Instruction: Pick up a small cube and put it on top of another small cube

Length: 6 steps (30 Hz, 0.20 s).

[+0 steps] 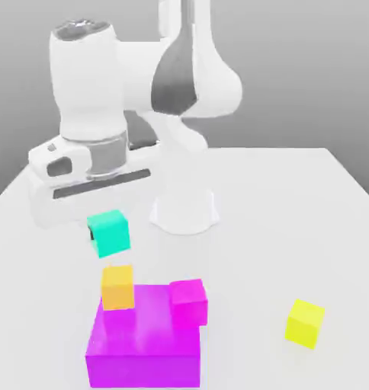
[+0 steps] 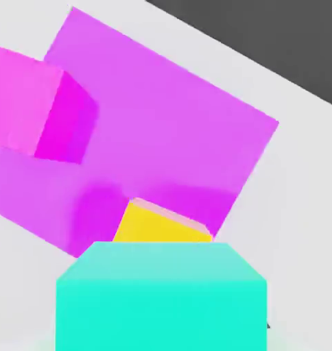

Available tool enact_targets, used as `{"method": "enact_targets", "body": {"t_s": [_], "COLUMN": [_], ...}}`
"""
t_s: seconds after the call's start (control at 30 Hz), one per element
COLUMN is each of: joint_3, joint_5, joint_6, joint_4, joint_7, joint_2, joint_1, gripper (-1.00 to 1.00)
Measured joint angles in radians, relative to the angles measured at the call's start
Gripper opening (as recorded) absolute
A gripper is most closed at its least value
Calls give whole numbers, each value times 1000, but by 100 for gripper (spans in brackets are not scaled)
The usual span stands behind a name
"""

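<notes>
Beneath the white hand of the robot arm, the end effector (image 1: 104, 230) is closed down on the small plain teal cube (image 1: 111, 234), which it has hold of in mid-air, clear of everything below. One dark fingertip (image 1: 92, 233) shows at the cube's side toward the exterior view's left. Lower than the end effector and close under its load is the small plain orange cube (image 1: 117, 288), with a gap between it and the teal one, so the two do not touch. It rests on the big, flat-topped magenta block (image 1: 145, 369), near the edge of the top. Also below the end effector, but farther off toward the exterior view's right, the small magenta cube (image 1: 188, 304) sits on that same block, apart from the orange cube. Well away from the end effector in that same direction, and lower than it, the small plain yellow cube (image 1: 305, 324) lies directly on the pale, smooth surface (image 1: 256, 228), apart from the block. From the hand view, the held teal cube (image 2: 162, 312) is nearest to the end effector and hides part of the orange cube (image 2: 160, 224), while the block's top (image 2: 169, 123) spreads out lower down, with shadowed patches beside the orange cube.
</notes>
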<state>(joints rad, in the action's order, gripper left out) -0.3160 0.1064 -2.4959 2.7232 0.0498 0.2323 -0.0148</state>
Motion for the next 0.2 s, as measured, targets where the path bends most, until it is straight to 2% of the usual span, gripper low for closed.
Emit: {"method": "enact_targets", "body": {"t_s": [0.07,0.1,0.2], "joint_3": [-6,-7,-7], "joint_5": [-16,-22,-22], "joint_6": [-78,-108,-108], "joint_4": [16,22,22], "joint_7": [-12,-17,-17], "joint_2": [-63,-87,-87], "joint_1": [-7,-8,-8], "gripper": [-100,100,100]}}
